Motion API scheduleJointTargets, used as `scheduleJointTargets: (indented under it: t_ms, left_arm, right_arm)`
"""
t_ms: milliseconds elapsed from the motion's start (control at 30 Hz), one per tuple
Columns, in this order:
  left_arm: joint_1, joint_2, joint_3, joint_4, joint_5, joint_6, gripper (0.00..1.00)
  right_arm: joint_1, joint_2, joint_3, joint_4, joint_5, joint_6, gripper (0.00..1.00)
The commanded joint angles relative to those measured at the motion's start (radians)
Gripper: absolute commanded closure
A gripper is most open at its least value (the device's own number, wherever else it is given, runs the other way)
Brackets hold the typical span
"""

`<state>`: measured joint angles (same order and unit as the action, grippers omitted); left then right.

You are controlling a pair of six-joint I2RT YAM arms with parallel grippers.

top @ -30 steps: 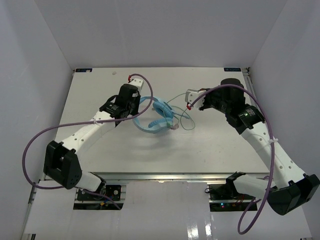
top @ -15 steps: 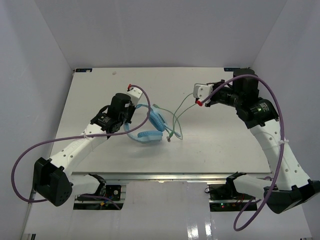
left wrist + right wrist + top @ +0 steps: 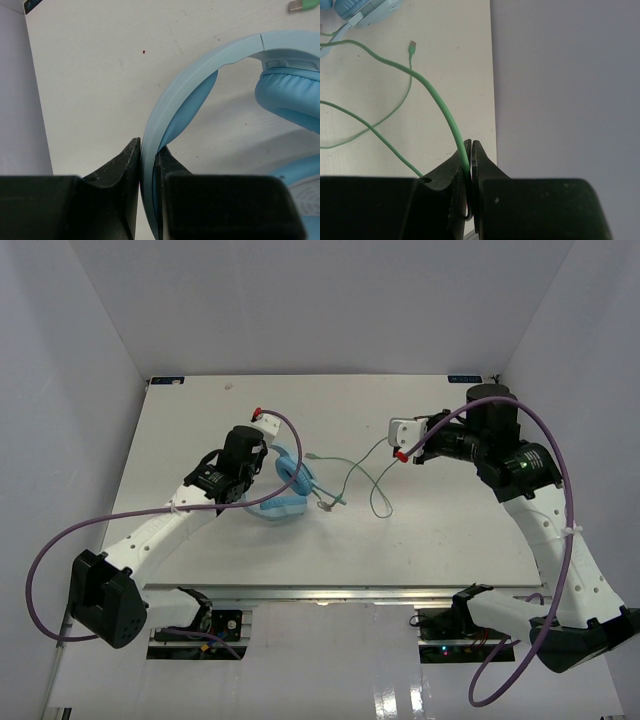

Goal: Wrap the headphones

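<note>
The light blue headphones point(image 3: 290, 488) are on the left half of the white worktop point(image 3: 200, 420), close to the middle. They stand tipped up on their side. I cannot tell if they touch the worktop or hang just above it.

The left tool point(image 3: 148, 150) is closed tight on the headband point(image 3: 170, 95). One black finger presses on the smooth outside of the band. The other presses on the soft padding inside. From there the band bends up and over to a big puffy ear cup point(image 3: 290, 95), and the edge of the second ear cup shows below it.

The right tool point(image 3: 470, 150) is far over on the right side, well apart from the headphones. It is pinched shut on the thin green cable point(image 3: 435, 95), which is caught right at the tips of the two fingers. From the tips the cable bends away toward the headphones. More of it lies in loose, curly loops on the worktop between the two tools. A small green plug point(image 3: 412, 46) at one end of the cable rests flat on the worktop.

Thick purple wires point(image 3: 45, 550) swing out in big loops from both robot arms.
</note>
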<state>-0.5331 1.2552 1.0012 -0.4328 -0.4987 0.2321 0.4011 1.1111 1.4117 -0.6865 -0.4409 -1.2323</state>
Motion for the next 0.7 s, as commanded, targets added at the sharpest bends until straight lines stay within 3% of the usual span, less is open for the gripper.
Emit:
scheduleJointTargets:
  t_ms: [0,133,333,500,667]
  left_arm:
    - [-0.003,-0.035,0.006,0.05,0.046,0.013,1.0]
    - [-0.034,-0.084,-0.023,0.049,0.222,0.042,1.0]
    - [-0.119,-0.14,-0.057,0.041,0.473,0.035,1.0]
    - [-0.159,-0.142,-0.028,0.041,0.742,-0.073,1.0]
    - [-0.185,-0.181,0.019,0.131,0.85,-0.241,1.0]
  right_arm:
    - [-0.002,-0.038,-0.049,0.123,0.098,0.01,0.91]
    - [-0.002,-0.013,-0.094,0.229,0.124,0.06,0.91]
    - [-0.004,0.084,-0.067,0.373,0.086,0.279,0.92]
    - [-0.004,0.174,-0.082,0.425,0.053,0.424,0.92]
    - [-0.007,0.189,-0.178,0.441,0.025,0.51,0.92]
